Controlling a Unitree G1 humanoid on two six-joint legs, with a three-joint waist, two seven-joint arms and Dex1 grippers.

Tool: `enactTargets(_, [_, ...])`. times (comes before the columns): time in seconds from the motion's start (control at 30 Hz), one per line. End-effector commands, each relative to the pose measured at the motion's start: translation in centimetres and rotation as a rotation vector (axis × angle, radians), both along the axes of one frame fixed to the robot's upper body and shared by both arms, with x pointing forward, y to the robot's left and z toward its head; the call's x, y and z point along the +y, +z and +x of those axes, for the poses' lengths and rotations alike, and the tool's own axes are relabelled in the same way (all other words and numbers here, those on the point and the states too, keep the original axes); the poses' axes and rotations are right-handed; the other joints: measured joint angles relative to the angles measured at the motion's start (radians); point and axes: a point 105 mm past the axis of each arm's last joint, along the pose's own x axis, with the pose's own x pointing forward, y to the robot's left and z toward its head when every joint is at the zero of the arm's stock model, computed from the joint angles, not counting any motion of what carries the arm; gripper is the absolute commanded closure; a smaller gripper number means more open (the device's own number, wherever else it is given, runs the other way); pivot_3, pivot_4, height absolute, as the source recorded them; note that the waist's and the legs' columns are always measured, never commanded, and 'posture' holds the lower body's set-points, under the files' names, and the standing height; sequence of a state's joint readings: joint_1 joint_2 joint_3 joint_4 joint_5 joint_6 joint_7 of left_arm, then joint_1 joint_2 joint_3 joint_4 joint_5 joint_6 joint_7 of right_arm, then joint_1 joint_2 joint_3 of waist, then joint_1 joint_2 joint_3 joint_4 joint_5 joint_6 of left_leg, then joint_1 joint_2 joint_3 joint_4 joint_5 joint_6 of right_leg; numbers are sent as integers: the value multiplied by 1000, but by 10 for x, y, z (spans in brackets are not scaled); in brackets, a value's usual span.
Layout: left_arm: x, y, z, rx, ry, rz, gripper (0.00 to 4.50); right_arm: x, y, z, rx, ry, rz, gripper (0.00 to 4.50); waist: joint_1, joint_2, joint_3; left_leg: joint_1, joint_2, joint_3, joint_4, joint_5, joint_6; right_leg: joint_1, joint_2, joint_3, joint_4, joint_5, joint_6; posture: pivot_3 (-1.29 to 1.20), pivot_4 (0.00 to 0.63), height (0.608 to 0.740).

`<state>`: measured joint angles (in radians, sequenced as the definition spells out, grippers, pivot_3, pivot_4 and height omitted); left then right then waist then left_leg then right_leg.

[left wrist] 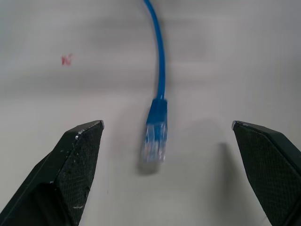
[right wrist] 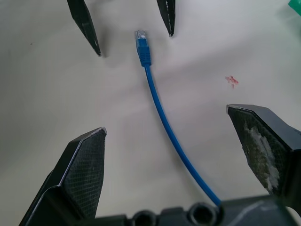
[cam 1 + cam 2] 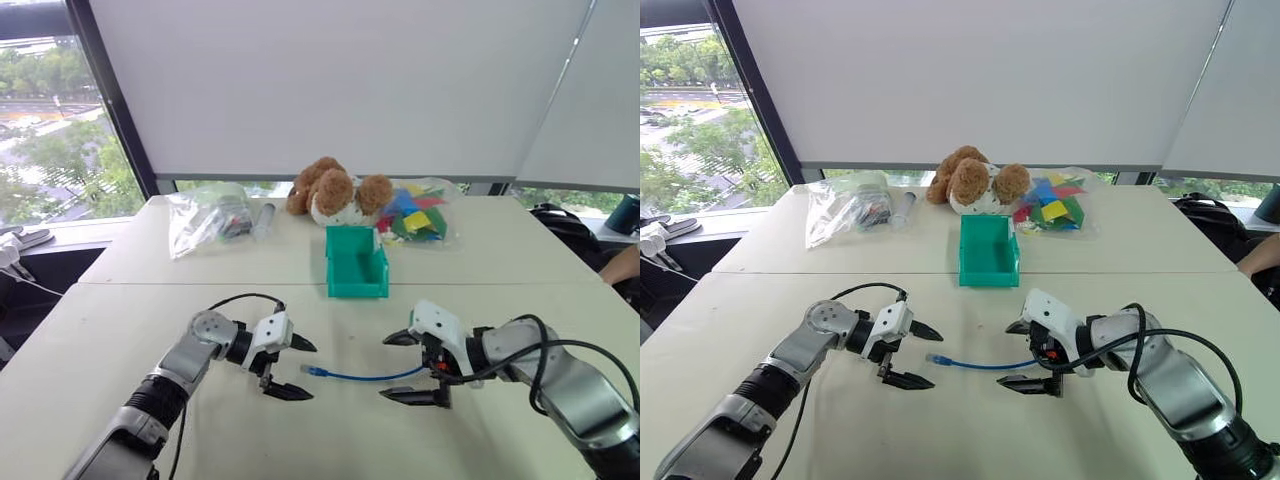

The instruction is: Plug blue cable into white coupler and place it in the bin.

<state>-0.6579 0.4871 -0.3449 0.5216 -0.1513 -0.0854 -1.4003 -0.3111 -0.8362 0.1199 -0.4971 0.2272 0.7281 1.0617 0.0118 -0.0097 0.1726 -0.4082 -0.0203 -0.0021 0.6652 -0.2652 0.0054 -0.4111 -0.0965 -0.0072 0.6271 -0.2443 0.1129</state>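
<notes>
The blue cable (image 3: pixel 365 377) lies flat on the white table (image 3: pixel 120 330) between my two grippers. Its clear plug (image 1: pixel 155 136) points at my left gripper (image 3: pixel 313 371), which is open, with one finger on each side of the plug and touching nothing. My right gripper (image 3: pixel 383 368) is open too and straddles the cable's other stretch (image 2: pixel 162 115), which runs under its housing. The left gripper's fingers (image 2: pixel 87 23) show in the right wrist view. The teal bin (image 3: pixel 356 262) stands open-topped behind the cable, at mid-table. The white coupler is hidden.
Behind the bin sit a brown teddy bear (image 3: pixel 335 192) and a clear bag of coloured pieces (image 3: pixel 420 215). Another clear bag (image 3: pixel 205 220) lies at the back left. A small red mark (image 2: pixel 231 81) is on the tabletop beside the cable.
</notes>
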Motion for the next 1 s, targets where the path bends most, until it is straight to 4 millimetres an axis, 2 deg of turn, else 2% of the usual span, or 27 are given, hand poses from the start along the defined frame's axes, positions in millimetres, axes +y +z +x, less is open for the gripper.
enactTargets(0.03, [1,1,4,-30,-19,15,0,2,13,-3,-50,-16,25,32,1,0,0,0,0,0,0,0,0,0,0,0,0,0,0,0,150,740])
enactTargets(0.07, [1,0,4,-28,-19,18,0,3,13,-4,-51,-20,29,32,1,0,0,0,0,0,0,0,0,0,0,0,0,0,0,0,150,740])
enactTargets(0.1, [2,-1,4,-27,-20,22,246,4,14,-4,-53,-23,32,9,1,0,0,0,0,0,0,0,0,0,0,0,0,0,0,0,150,740])
enactTargets(0.2, [4,-4,3,-27,-25,30,1267,4,15,-4,-57,-26,32,0,1,0,0,0,0,0,0,0,0,0,0,0,0,0,0,0,150,740])
enactTargets(0.23, [4,-5,3,-28,-27,31,1884,4,15,-5,-58,-27,31,0,1,0,0,0,0,0,0,0,0,0,0,0,0,0,0,0,150,740])
enactTargets(0.4, [-3,-7,-1,-29,-42,9,4411,3,17,-2,-68,-31,22,0,1,0,0,0,0,0,0,0,0,0,0,0,0,0,0,0,150,740])
enactTargets(0.47, [-5,-5,-1,-37,-43,0,4469,2,18,-2,-71,-33,22,0,1,0,0,0,0,0,0,0,0,0,0,0,0,0,0,0,150,740])
enactTargets(0.53, [-6,7,3,-67,-28,-31,4469,2,21,-3,-63,-49,58,0,2,0,0,0,0,0,0,0,0,1,0,0,0,0,0,0,150,740])
enactTargets(0.73, [-15,68,25,-190,94,-228,4469,-1,33,-16,40,-145,264,0,2,-1,0,-1,0,-2,0,0,0,1,0,0,0,0,1,0,150,740])
enactTargets(0.83, [-18,92,28,-233,133,-308,4469,2,37,-21,106,-198,391,0,1,-1,0,-1,0,-2,0,0,0,1,-1,0,0,0,1,0,150,740])
enactTargets(0.9, [-19,104,28,-258,149,-345,4469,7,38,-19,154,-242,494,0,-2,-1,0,-1,0,-2,0,0,0,1,-1,0,0,0,1,0,150,740])
enactTargets(1.0, [-21,114,28,-276,166,-372,4469,18,39,1,223,-354,663,0,-5,0,0,0,1,-2,0,0,0,0,0,0,1,0,1,0,150,740])
